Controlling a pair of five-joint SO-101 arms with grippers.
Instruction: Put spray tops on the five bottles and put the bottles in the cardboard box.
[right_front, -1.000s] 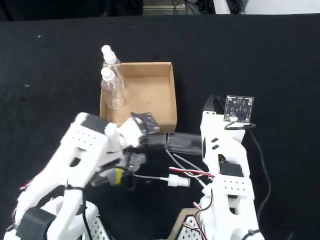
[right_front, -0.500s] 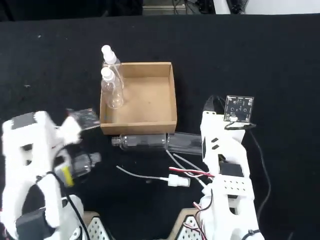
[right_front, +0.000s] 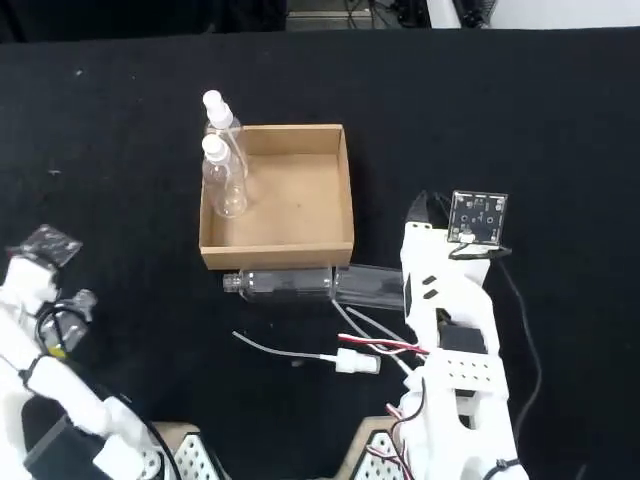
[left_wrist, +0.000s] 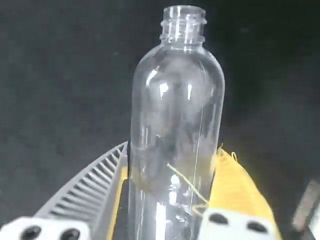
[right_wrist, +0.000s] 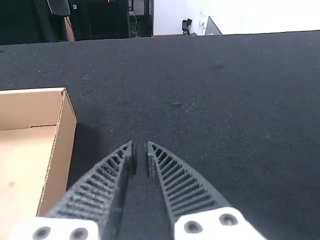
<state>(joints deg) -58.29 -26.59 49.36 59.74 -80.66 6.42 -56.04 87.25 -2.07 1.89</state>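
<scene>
Left gripper (left_wrist: 172, 170), lower left of high view, clamped low on bare bottle (left_wrist: 175, 100), neck free, likely for fitting spray top (right_front: 356, 362) lying lower centre. Right gripper (right_wrist: 140, 146) pinched together, empty, right of cardboard box (right_front: 346, 190); two capped bottles (right_front: 222, 170) stand at its upper left corner

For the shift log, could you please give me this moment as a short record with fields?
left gripper: shut on an uncapped bottle, at the high view's left edge
right gripper: shut, empty, beside the cardboard box
capped bottles: two, upright at the box's left wall
lying bottles: two, uncapped, on the table along the box's front wall
loose spray top: lying on the table, between the arms' bases and the lying bottles
</scene>
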